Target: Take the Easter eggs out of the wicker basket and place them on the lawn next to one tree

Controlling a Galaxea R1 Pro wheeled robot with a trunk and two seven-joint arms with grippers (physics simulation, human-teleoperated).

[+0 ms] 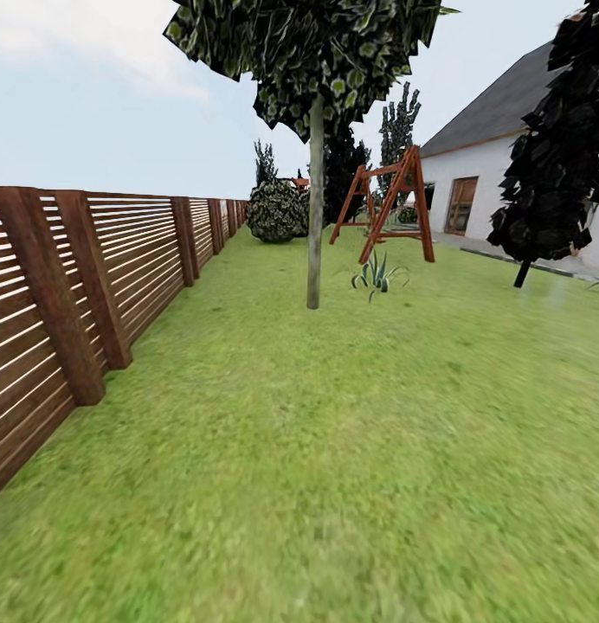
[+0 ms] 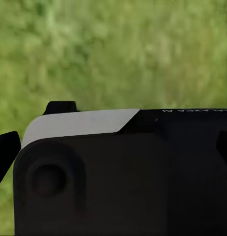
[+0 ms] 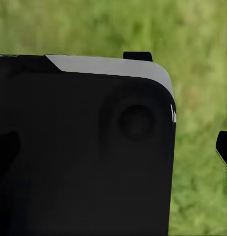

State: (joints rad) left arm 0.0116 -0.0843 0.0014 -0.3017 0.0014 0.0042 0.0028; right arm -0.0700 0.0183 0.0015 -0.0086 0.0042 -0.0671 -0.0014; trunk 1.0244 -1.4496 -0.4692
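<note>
A grassy garden is seen from the head camera. The lawn (image 1: pixel 334 450) stretches ahead, edged on the left by a brown slatted fence (image 1: pixel 83 277). A slim pale-trunked tree (image 1: pixel 314 199) stands mid-lawn, with a red wooden swing frame (image 1: pixel 386 208) and a white house (image 1: pixel 499 173) beyond it. In each wrist view a black robot body (image 2: pixel 123 177) is seen against blurred grass. Whether either gripper is released or clenched cannot be told.
</note>
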